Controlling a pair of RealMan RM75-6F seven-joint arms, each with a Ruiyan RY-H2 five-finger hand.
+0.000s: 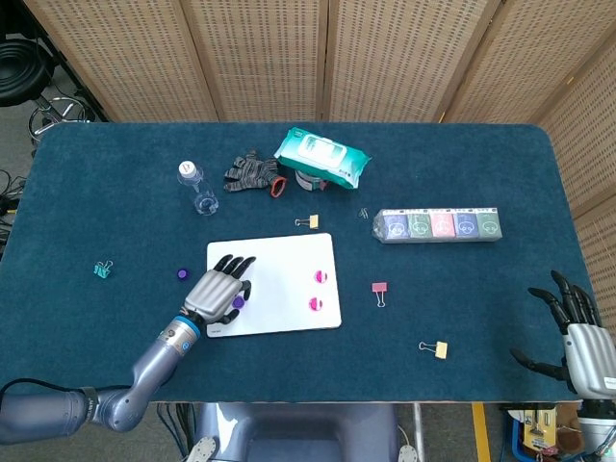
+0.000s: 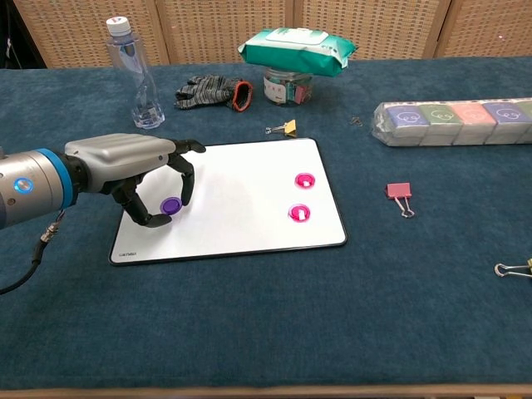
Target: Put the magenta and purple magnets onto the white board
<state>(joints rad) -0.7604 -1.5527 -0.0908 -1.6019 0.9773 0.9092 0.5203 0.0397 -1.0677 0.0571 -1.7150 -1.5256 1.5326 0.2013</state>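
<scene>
The white board [image 1: 279, 260] [image 2: 241, 208] lies mid-table with two magenta magnets [image 1: 320, 277] [image 2: 304, 179] on its right side. My left hand [image 1: 219, 289] [image 2: 133, 166] is over the board's left part and pinches a purple magnet [image 2: 170, 205] [image 1: 237, 301] between thumb and a finger, at or just above the surface; I cannot tell if it touches. A second purple magnet [image 1: 181, 274] lies on the cloth left of the board; the chest view does not show it. My right hand [image 1: 577, 332] hangs off the table's right front corner, fingers spread, holding nothing.
Behind the board stand a water bottle [image 2: 133, 71], a glove [image 2: 212, 90], a wipes pack [image 2: 298, 50] on a jar, and a yellow clip [image 2: 285, 127]. A row of small boxes [image 2: 453, 122] lies right. Binder clips lie at pink clip [image 2: 399, 193], another yellow clip [image 1: 435, 347] and teal clip [image 1: 101, 269].
</scene>
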